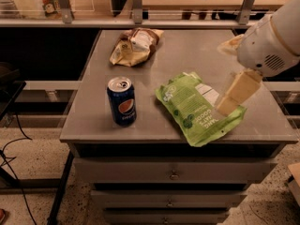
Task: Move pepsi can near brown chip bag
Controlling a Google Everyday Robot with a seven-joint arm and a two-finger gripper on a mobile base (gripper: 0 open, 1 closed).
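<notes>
Desk (pixel 187 48), grey metal top, carrying three items; drawers (pixel 173 172) sitting shut beneath it.

1. Can (pixel 122 101): dark blue, round red, white and blue logo, silver top. Standing upright near the desk's front left edge, touching nothing. Contents not showing.
2. Brown bag (pixel 135 46): wrinkled, tan and brown with a white patch. Lying flat at the back left of the desk, well apart from the can. Contents not showing.
3. Green bag (pixel 199 108): larger, bright green with a white label. Lying flat at front centre-right, just beside the can but not touching it, one corner reaching the front edge.
4. Claw (pixel 236 93): cream-coloured, hanging from the white arm (pixel 269 43) at the right, hovering over the green bag's right end. It is open; nothing is showing in its hold.
</notes>
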